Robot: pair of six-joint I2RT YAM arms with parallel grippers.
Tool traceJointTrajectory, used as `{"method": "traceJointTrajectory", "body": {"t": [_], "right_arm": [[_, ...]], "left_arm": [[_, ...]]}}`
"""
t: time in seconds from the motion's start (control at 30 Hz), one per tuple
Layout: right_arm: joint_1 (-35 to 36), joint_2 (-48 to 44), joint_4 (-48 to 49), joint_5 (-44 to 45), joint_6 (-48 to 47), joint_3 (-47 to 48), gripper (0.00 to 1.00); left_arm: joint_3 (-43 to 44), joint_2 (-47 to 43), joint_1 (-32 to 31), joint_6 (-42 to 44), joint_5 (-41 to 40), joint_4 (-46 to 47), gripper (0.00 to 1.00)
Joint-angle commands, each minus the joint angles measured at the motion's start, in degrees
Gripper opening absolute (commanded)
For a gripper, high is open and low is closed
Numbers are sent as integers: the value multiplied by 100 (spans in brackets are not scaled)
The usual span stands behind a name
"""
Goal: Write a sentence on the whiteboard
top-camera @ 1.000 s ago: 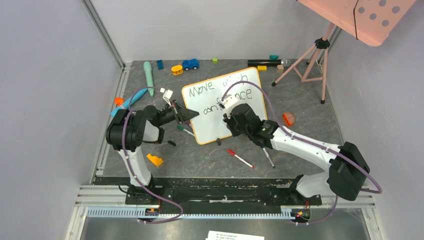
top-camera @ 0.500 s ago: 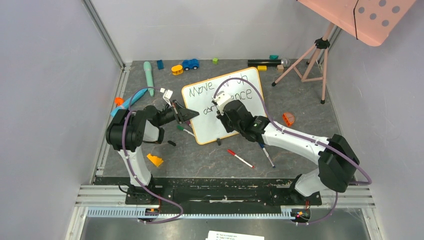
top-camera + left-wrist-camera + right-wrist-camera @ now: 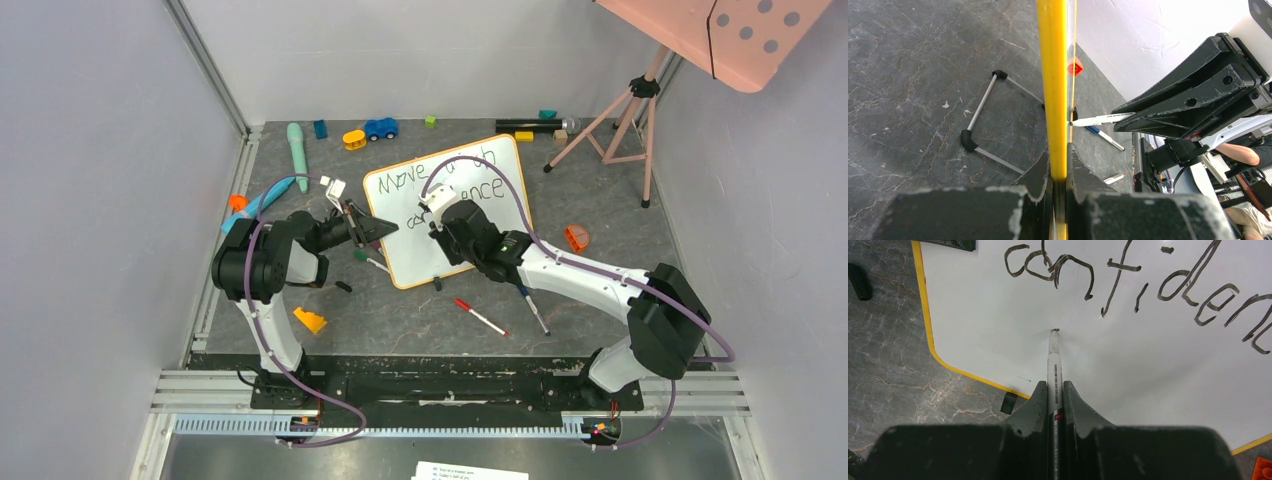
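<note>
The dark marbled desk (image 3: 400,325) carries the whiteboard (image 3: 405,250) near its middle, 1 red marker (image 3: 480,317) lying in front, an orange wedge (image 3: 310,320) at left, and a blue toy car (image 3: 380,128) at the back.

Glossy smooth whiteboard (image 3: 998,340), matt black plastic fingers (image 3: 1030,410), rough stone-look table (image 3: 883,370).

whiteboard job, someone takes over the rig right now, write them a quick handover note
Left gripper: shut on the orange frame of the whiteboard, steadying it.
Right gripper: shut on a marker, tip at the bare board under "confidence".
Done: the sentence reads "Move", a word partly hidden by the arm, "confidence".
Left: probably a third row or a full stop; cannot tell which.
</note>
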Motion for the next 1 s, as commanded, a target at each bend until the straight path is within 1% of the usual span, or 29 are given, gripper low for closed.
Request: {"method": "traceJointTrajectory", "body": {"t": [0.0, 0.6, 0.77, 0.97], "right_arm": [[6, -4, -19, 18, -36, 53, 0], [30, -73, -130, -267, 67, -302, 0], [27, 0, -155, -192, 36, -95, 0], [20, -62, -305, -231, -45, 477, 0]], "left_arm": [[-82, 86, -34, 1063, -264, 249, 2], [-98, 104, -33, 1037, -283, 249, 2], [-77, 114, -32, 1040, -268, 249, 2], [-50, 119, -26, 1048, -248, 249, 2]]}}
